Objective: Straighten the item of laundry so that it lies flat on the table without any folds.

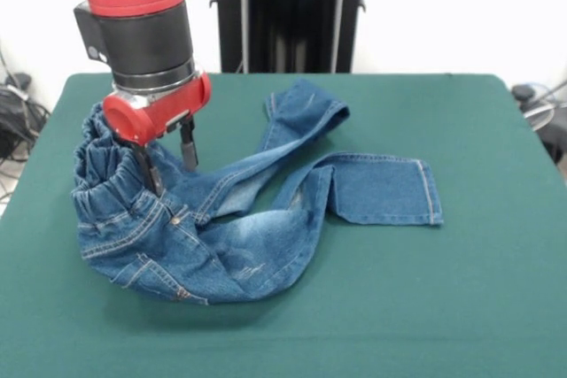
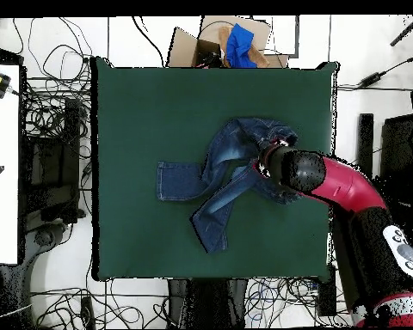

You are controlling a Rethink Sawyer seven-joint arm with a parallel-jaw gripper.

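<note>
The blue denim jeans (image 1: 221, 227) lie crumpled on the green table (image 1: 461, 298), left of centre in the front view. The elastic waistband (image 1: 97, 152) is bunched and stands up at the left. One leg runs to the back (image 1: 306, 108); the other lies to the right with its hem end folded over (image 1: 385, 190). My gripper (image 1: 168, 158) hangs at the waistband with its fingers apart. One finger (image 1: 149, 170) touches the denim and the other (image 1: 189, 146) hangs free. In the overhead view the arm (image 2: 300, 172) covers the gripper above the jeans (image 2: 227, 168) on the table (image 2: 158, 103).
The black pedestal (image 1: 288, 11) stands behind the table's far edge. In the overhead view a cardboard box with blue cloth (image 2: 231, 43) sits beyond the table's top edge. Cables (image 2: 51, 120) and a white desk (image 2: 2, 163) lie at the left.
</note>
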